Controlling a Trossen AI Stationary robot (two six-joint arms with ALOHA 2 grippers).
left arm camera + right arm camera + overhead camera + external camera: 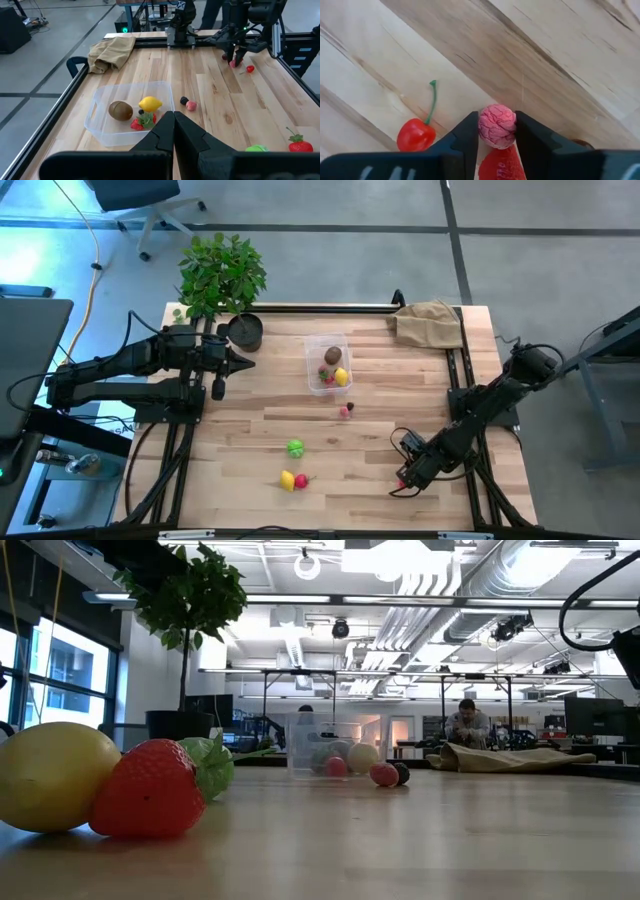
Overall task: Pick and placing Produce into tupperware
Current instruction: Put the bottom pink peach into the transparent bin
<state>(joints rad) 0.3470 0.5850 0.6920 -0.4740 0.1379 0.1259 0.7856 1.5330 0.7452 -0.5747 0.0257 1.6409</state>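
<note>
The clear tupperware point(327, 363) stands mid-table and holds a brown kiwi point(120, 110), a yellow lemon point(150, 104) and red berries point(137, 123). Loose produce lies on the wood: a pink and a dark berry point(346, 410), a green round one point(295, 447), and a lemon with a strawberry point(293, 480). My right gripper point(403, 478) points down near the table's front right, closed on a wrinkled pink berry point(497, 126), with a red cherry point(416, 134) beside it. My left gripper point(173, 116) hovers shut at the table's left, beside the tub. My right gripper pinches the pink berry between its two fingers, one finger point(468, 134) on each of its opposite sides point(483, 128). The fingers come from above, pointing down. Whether the berry is off the wood I cannot tell. A red piece point(502, 164) shows just behind it between the fingers.
A tan cloth lies at the far right corner. A potted plant point(222, 275) in a black pot point(245, 332) stands at the far left. A pink and a dark berry lie between the tub and the right gripper.
</note>
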